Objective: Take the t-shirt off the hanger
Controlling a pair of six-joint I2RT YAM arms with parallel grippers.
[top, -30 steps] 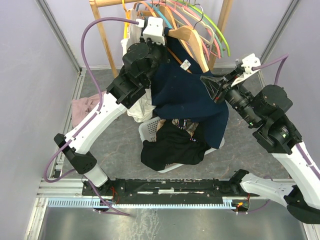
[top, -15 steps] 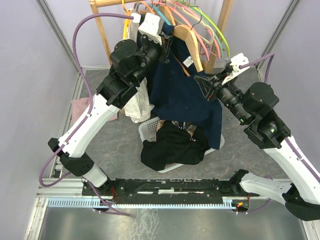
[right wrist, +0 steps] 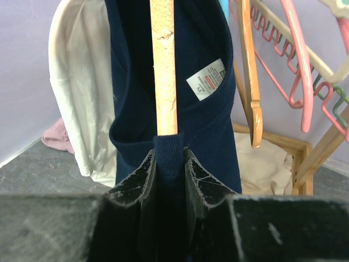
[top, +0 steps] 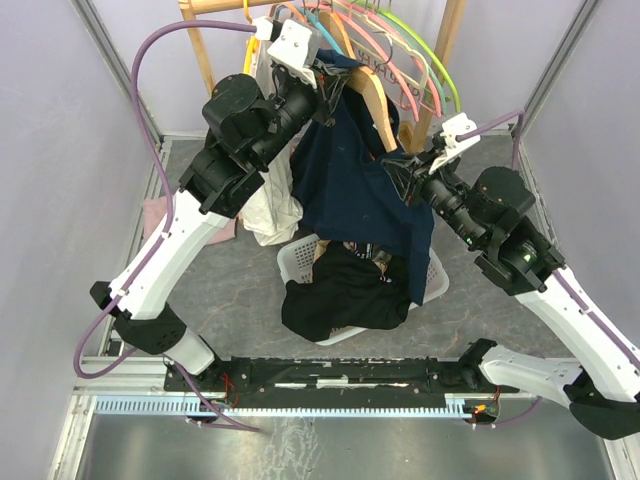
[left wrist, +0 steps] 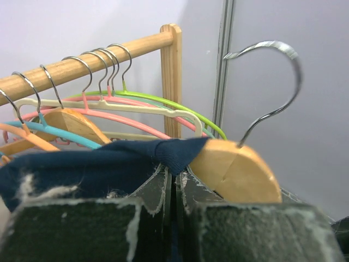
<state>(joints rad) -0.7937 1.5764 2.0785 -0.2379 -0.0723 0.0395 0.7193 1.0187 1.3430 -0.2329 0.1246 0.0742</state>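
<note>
Hanging between both arms, the navy t-shirt sits on a wooden hanger above the laundry basket at mid-table.

- Left gripper: clenched on a fold of the shirt beside the hanger's shoulder.
- Right gripper: grasping the shirt's collar hem, just below the end of the hanger's arm.
- Label: white neck tag, red print, too small to read.
- Hook: off the wooden rail, to the left of its right post and apart from it.
- Edges: coloured hangers crowd the rail at the far edge. A white garment touches the shirt's left side. Pink cloth lies by the left edge. Grey table shows either side of the basket.
</note>
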